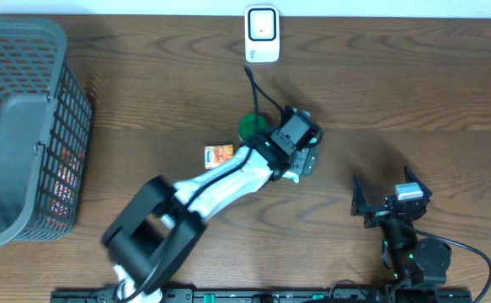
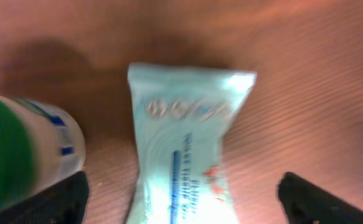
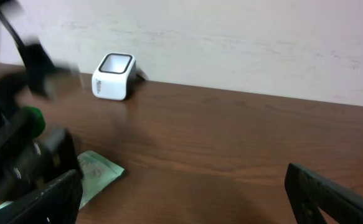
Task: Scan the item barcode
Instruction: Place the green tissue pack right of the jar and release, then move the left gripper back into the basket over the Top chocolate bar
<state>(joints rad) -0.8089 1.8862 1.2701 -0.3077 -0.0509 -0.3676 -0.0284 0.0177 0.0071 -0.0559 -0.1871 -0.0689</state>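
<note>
So, left wrist view first: the pale blue tissue packet point(image 2: 180, 155) lies flat on the wooden table point(image 2: 318, 74), and the left gripper point(image 2: 181, 200) is spread wide with one dark finger point(image 2: 56, 199) off each side of it. Neither finger touches the packet. A green-capped bottle point(image 2: 25, 155) stands upright just beside the packet. The scanner isn't in this shot.

Right wrist view: the white scanner point(image 3: 114, 76) sits at the back of the table by the wall. The packet is well in front of it, half hidden behind the blurry left arm. The right gripper point(image 3: 184, 199) is wide open, nothing between its fingers.

Overhead: the left gripper is well toward the robot from the scanner, slightly right of it, covering most of the packet. The bottle's green cap is closer to the scanner. An orange packet point(image 1: 218, 154) lies further out, to the left. A grey basket point(image 1: 26, 126) stands far left of the scanner. The right gripper is well apart from it, down and to the right.
</note>
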